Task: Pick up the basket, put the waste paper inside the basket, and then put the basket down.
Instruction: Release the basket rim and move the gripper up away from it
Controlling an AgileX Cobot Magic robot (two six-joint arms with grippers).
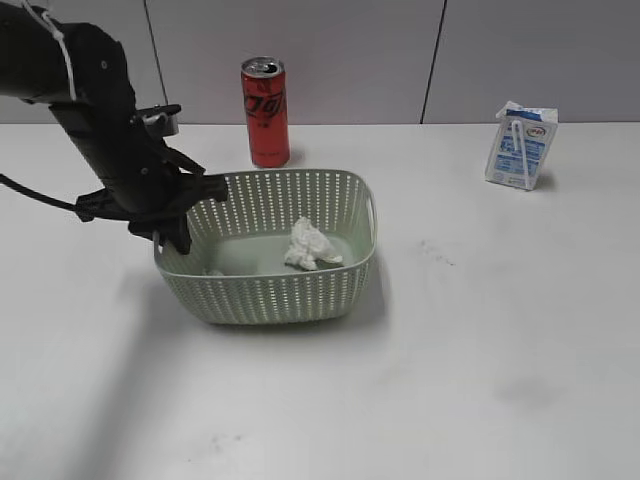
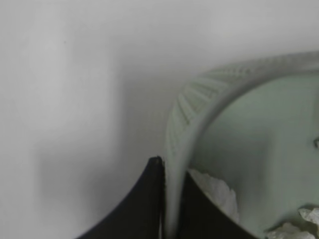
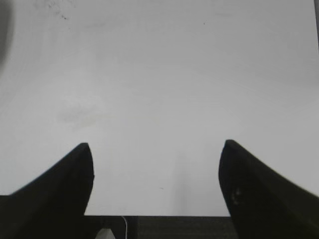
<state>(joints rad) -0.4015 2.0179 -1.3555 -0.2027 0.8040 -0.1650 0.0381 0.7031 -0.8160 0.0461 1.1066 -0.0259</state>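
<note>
The pale green basket (image 1: 300, 290) sits mid-table, with its left end at my left gripper. My left gripper (image 1: 178, 232) is shut on the basket's left rim, one finger outside and one inside. In the left wrist view the rim (image 2: 194, 104) runs between the two black fingers of the left gripper (image 2: 172, 172). A crumpled white waste paper wad (image 1: 310, 245) lies inside the basket; a small bit shows at the inner left (image 1: 213, 270). Wads also show in the left wrist view (image 2: 217, 191). My right gripper (image 3: 157, 149) is open over bare table and is out of the exterior view.
A red drink can (image 1: 265, 112) stands behind the basket. A blue-and-white drink carton (image 1: 521, 146) stands at the back right. The white table (image 1: 480, 350) has faint smudges on the right and front.
</note>
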